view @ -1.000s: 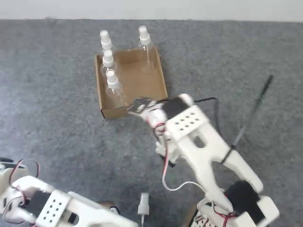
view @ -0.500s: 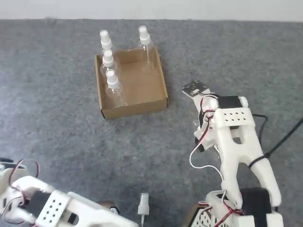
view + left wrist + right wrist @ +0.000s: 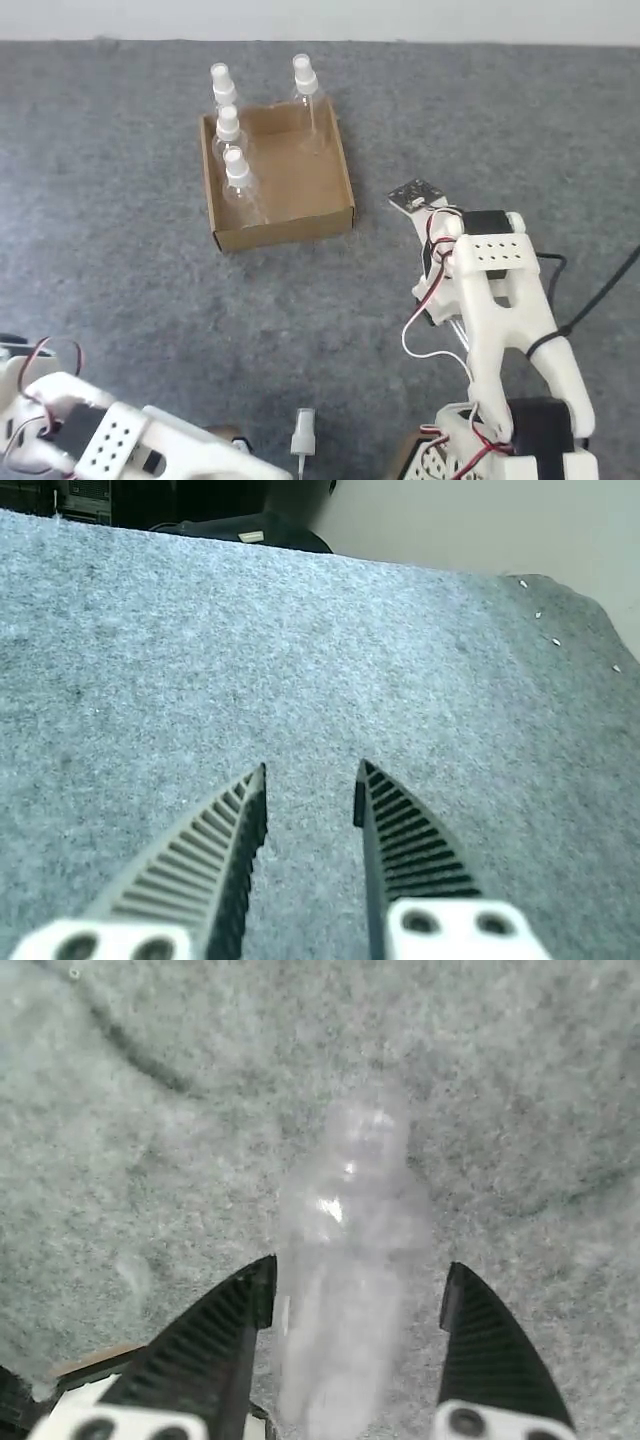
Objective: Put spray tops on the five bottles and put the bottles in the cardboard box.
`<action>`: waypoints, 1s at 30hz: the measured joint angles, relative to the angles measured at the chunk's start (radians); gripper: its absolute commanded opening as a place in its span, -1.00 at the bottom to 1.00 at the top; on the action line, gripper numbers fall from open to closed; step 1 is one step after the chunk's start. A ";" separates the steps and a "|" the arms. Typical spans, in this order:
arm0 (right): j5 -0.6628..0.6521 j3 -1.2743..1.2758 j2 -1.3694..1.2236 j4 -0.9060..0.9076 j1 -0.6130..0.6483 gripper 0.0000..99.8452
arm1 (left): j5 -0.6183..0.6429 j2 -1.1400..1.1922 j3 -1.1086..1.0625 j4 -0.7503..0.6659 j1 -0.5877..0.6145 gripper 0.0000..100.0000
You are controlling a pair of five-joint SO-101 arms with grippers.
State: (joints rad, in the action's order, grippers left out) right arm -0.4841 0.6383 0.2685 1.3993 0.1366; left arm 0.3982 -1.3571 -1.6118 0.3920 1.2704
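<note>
Bottles of clear plastic (image 3: pixel 243 195), four already wearing white spray tops (image 3: pixel 235 162), stand in the brown cardboard box (image 3: pixel 300 222). The fifth bottle (image 3: pixel 350 1250) lies uncapped on grey carpet (image 3: pixel 520 1080) between the spread fingers of the right gripper (image 3: pixel 360 1265). Its loose white top (image 3: pixel 303 433) lies by the left arm (image 3: pixel 110 440), and the left gripper (image 3: pixel 310 770) gapes empty.

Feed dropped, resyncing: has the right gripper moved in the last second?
Yes. The right gripper swung away from the front wall of the cardboard box, rightward in the high view, onto open carpet beside the box.
</note>
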 measured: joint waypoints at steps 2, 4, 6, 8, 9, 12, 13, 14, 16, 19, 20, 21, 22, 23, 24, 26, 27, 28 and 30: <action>0.000 0.000 0.000 0.000 0.000 -0.57 | 0.000 0.000 0.000 0.000 0.000 -0.73; 0.000 0.000 0.000 0.000 0.000 -0.57 | 0.000 0.000 0.000 0.000 0.000 -0.73; 0.000 0.000 0.000 0.000 0.000 -0.57 | 0.000 0.000 0.000 0.000 0.000 -0.73; 0.000 0.000 0.000 -0.009 0.000 -0.57 | 0.000 0.000 0.000 0.000 0.000 -0.73; 0.000 0.000 0.000 -0.020 0.000 -0.57 | 0.000 0.000 0.000 0.000 0.000 -0.73; 0.002 0.026 0.002 -0.054 0.002 -0.57 | 0.000 0.000 0.000 0.000 0.000 -0.73; 0.002 0.032 0.006 -0.058 0.003 -0.57 | 0.000 0.000 0.000 0.000 0.000 -0.73; 0.009 0.038 0.012 -0.058 0.006 -0.57 | 0.000 0.000 0.000 0.000 0.000 -0.73; 0.046 0.038 0.014 -0.058 0.029 -0.57 | 0.000 0.000 0.000 0.000 0.000 -0.73; 0.095 0.040 0.014 -0.058 0.087 -0.57 | 0.000 0.000 0.000 0.000 0.000 -0.73; 0.107 0.040 0.014 -0.058 0.100 -0.57 | 0.000 0.000 0.000 0.000 0.000 -0.73; 0.118 0.040 0.014 -0.058 0.107 -0.57 | 0.000 0.000 0.000 0.000 0.000 -0.73; 0.129 0.040 0.014 -0.058 0.112 -0.57 | 0.000 0.000 0.000 0.000 0.000 -0.73; 0.135 0.040 0.012 -0.058 0.114 -0.57 | 0.000 0.000 0.000 0.000 0.000 -0.73; 0.138 0.040 0.009 -0.058 0.115 -0.57 | 0.000 0.000 0.000 0.000 0.000 -0.73; 0.141 0.040 -0.023 -0.058 0.117 -0.58 | 0.000 0.000 0.000 0.000 0.000 -0.73; 0.143 0.040 -0.051 -0.058 0.120 -0.59 | 0.000 0.000 0.000 0.000 0.000 -0.73; 0.144 0.040 -0.083 -0.058 0.121 -0.61 | 0.000 0.000 0.000 0.000 0.000 -0.73; 0.146 0.040 -0.147 -0.081 0.118 -0.69 | 0.000 0.000 0.000 0.000 0.000 -0.73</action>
State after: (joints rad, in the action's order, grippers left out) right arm -0.3383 0.6782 0.1212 1.3180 0.2547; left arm 0.3982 -1.3571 -1.6118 0.3920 1.2704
